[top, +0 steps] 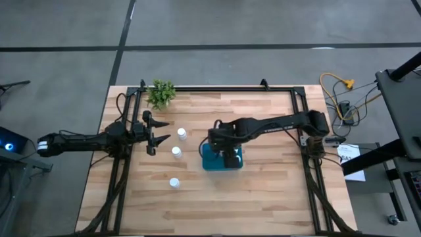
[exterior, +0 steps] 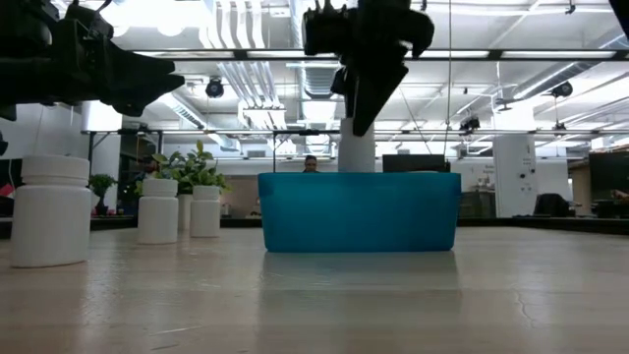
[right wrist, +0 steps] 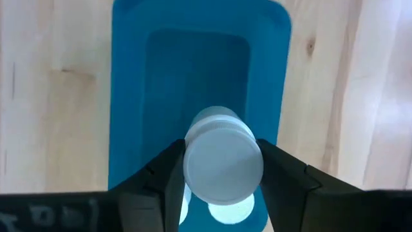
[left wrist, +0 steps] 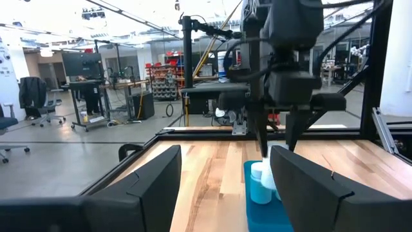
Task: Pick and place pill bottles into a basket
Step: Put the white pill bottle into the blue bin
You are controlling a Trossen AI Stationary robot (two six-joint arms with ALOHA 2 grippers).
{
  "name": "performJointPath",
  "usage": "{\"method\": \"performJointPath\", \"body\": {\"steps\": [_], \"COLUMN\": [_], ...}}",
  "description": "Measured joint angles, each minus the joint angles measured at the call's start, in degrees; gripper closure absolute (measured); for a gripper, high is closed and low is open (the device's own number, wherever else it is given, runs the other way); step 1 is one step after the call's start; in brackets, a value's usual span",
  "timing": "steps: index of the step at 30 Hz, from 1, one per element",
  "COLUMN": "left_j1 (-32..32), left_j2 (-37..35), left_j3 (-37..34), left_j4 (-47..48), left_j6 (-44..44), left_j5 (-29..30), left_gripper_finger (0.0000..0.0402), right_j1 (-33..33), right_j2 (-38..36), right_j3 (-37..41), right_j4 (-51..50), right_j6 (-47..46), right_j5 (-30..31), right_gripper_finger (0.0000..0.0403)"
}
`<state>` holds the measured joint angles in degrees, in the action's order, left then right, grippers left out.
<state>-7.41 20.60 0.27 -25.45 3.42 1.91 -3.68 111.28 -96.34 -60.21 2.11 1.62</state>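
Observation:
The teal basket [top: 209, 162] stands at the table's middle and also shows in the low view [exterior: 359, 211]. My right gripper [right wrist: 222, 149] hovers over it [top: 227, 155], shut on a white pill bottle [right wrist: 223, 169]. Two white bottle caps [right wrist: 233, 210] show in the basket below it. Three more bottles [top: 181, 134] [top: 176, 152] [top: 174, 183] stand upright on the wood left of the basket. My left gripper [top: 158, 139] is open and empty, level above the table just left of those bottles, pointing toward the basket [left wrist: 257, 209]. My right gripper pinches the bottle's upper end, at the sides of its round cap [right wrist: 193, 169], between its two fingers [right wrist: 161, 174]. The fingers come from above, pointing down. The bottle hangs cap up over the basket's opening, clear of the table.
A small green plant [top: 161, 93] stands at the table's far left corner. A dark metal frame [top: 299, 108] runs along the table's edges. Bare wood lies in front of the basket and to its right.

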Motion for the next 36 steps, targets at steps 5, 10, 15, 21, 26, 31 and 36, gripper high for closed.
{"method": "performJointPath", "body": {"steps": [5,10,15,21,26,31,36], "left_j1": [0.0,0.0,0.0,0.0,0.0,0.0,0.0], "left_j2": [0.0,0.0,0.0,0.0,0.0,0.0,0.0], "left_j3": [0.0,0.0,0.0,0.0,0.0,0.0,0.0], "left_j4": [0.0,0.0,0.0,0.0,0.0,0.0,0.0], "left_j6": [0.0,0.0,0.0,0.0,0.0,0.0,0.0], "left_j5": [0.0,0.0,0.0,0.0,0.0,0.0,0.0], "left_gripper_finger": [0.018,0.018,0.018,0.018,0.018,0.018,0.018], "right_j1": [0.7,0.9,1.2,2.0,2.0,2.0,2.2], "right_j2": [1.6,2.6,3.3,3.3,3.3,3.3,3.3], "right_j3": [-0.2,0.1,0.4,2.3,3.7,4.8,4.9], "right_j4": [1.0,2.6,2.6,3.7,4.4,5.7,6.7], "right_j6": [0.5,1.4,1.5,1.6,1.6,1.1,1.2], "right_j5": [-0.1,0.0,0.0,-0.1,-0.1,-0.5,-0.5], "right_gripper_finger": [0.0252,0.0252,0.0252,0.0252,0.0252,0.0252,0.0252]}}
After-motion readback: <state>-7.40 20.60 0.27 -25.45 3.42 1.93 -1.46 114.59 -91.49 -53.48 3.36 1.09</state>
